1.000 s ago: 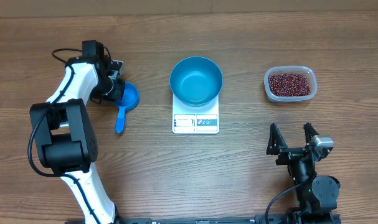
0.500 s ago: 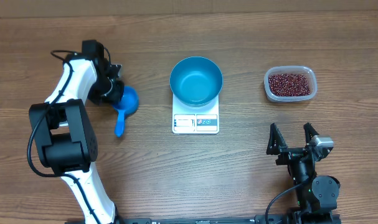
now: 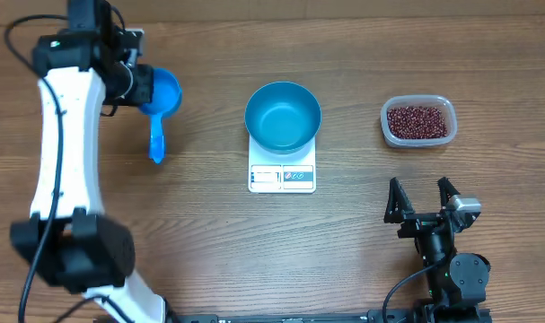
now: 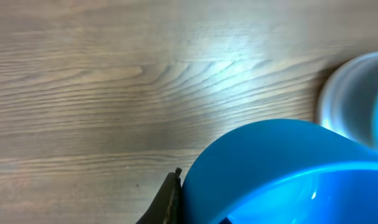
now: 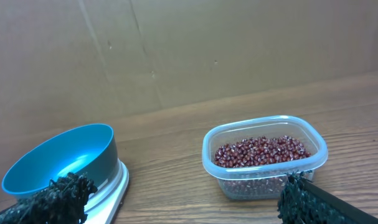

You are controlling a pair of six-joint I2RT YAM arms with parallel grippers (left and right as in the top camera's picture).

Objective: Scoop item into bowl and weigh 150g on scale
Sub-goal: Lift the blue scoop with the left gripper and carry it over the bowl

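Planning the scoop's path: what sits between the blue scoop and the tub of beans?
Overhead view: the blue bowl on the white scale sits between scoop and tub; the rest is bare table.

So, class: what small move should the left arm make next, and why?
Probably carry the scoop right, toward the beans: the left fingers grip it, and the bowl on the scale is empty.

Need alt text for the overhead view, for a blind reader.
The left gripper holds a blue scoop, left of an empty blue bowl on a white scale. A tub of red beans sits to its right; the right gripper stands open.
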